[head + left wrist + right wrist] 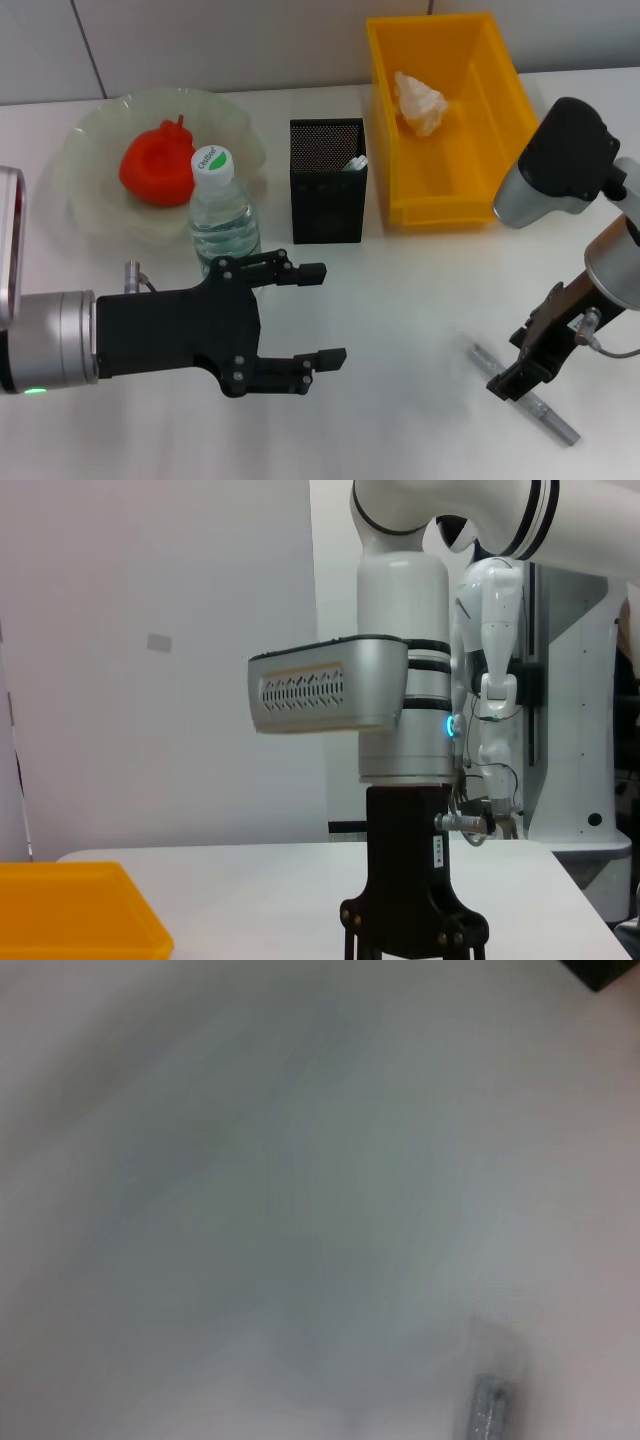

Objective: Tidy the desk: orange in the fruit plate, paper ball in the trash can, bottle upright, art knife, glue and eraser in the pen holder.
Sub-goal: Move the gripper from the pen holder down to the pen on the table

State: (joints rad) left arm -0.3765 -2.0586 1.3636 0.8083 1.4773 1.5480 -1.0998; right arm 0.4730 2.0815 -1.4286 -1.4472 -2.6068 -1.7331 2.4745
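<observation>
Head view: desk w/ a clear fruit plate (90,150) at the far left, holding a red-orange fruit (155,165) — reads as the orange, sitting inside the plate. Bottle (222,210) stands upright just in front of the plate, white cap w/ green label up, touching or nearly touching the plate rim. Black mesh pen holder (327,182) is near the middle, w/ something pale poking up inside at its right edge; can't tell what it is. Yellow trash can (445,120) sits just right of the holder, paper ball (420,102) inside toward its far end. Left gripper (318,315) hovers over bare desk near the bottom left, pointing rightward, fingers spread wide apart w/ nothing between them; its upper finger is just below the bottle base. Right gripper (508,385) is down low at the bottom right, right over the art knife (530,400), a slim grey stick lying diagonally on the desk; tips are at or on the knife near its middle, but whether they're spread or pinching it can't be told from this angle. Right wrist view: mostly blurred desk surface, w/ one end of the art knife (490,1405) showing. Left wrist view: right arm's gripper body seen from the side, plus a corner of the trash can (70,910).
</observation>
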